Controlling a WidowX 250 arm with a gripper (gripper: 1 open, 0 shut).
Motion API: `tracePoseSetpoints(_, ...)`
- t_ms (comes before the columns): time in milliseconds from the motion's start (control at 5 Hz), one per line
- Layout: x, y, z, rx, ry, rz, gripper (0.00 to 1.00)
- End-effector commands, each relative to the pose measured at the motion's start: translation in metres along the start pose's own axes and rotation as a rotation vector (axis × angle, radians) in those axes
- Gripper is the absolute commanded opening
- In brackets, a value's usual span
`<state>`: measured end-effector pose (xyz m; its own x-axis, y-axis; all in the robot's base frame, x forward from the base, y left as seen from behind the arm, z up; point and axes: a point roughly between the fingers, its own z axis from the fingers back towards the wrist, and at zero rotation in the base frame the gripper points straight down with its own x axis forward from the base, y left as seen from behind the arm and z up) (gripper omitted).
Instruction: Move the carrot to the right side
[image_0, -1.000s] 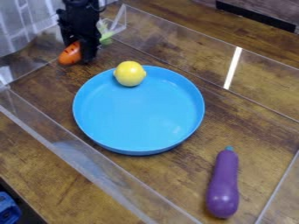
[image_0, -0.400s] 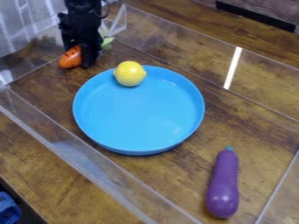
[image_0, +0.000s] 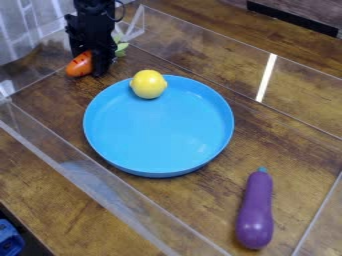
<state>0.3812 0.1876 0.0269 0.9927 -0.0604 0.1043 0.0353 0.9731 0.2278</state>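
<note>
The carrot (image_0: 83, 66) is a small orange toy lying at the far left of the wooden table, with its green leafy top (image_0: 120, 46) poking out to the right behind the gripper. My black gripper (image_0: 91, 58) stands right over it, its fingers closed down on the carrot's middle. Part of the carrot is hidden behind the fingers.
A round blue plate (image_0: 158, 125) fills the middle, with a yellow ball (image_0: 148, 84) on its far rim. A purple eggplant (image_0: 254, 209) lies at the near right. Clear plastic walls (image_0: 80, 165) border the work area.
The gripper has barely moved, and the carrot has barely moved either. Plate, ball and eggplant have not moved.
</note>
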Motion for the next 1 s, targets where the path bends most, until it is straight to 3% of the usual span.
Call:
tracePoseSetpoints(0,0.007,-0.001,0.004,0.023,-0.018,0.000,0.00)
tracePoseSetpoints(800,0.004,-0.010,-0.017,0.044,0.036,0.024,0.00)
